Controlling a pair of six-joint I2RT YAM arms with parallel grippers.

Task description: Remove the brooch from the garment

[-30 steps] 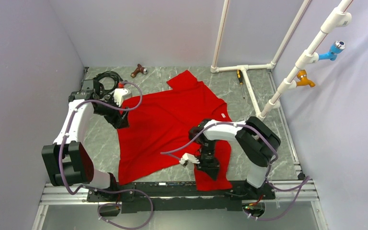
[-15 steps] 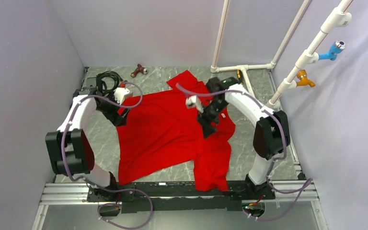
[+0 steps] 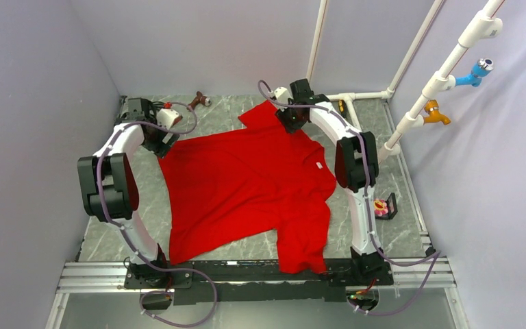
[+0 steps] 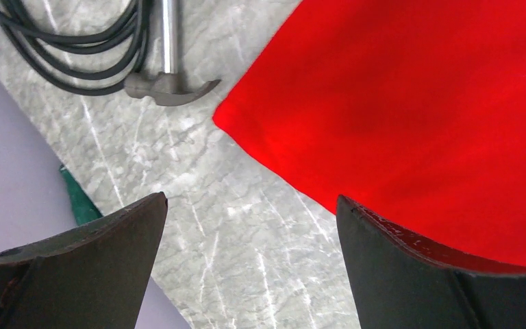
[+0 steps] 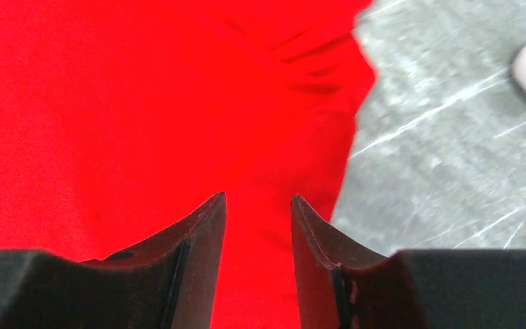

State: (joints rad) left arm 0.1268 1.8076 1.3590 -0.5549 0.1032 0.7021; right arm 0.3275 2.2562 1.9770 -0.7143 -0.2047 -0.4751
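Red T-shirt [image 3: 246,185] lies spread; brooch [image 3: 381,205] rests off it on the table [image 3: 212,116]; left claw [image 4: 250,202] gapes empty and right claw [image 5: 257,199] is closing, so apparently not done.

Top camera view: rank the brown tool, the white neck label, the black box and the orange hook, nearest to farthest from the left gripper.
1. brown tool, at the back of the table, just beyond the left gripper.
2. white neck label, on the red shirt, right of centre.
3. black box, on the table's right side.
4. orange hook, on the pipe, far right.
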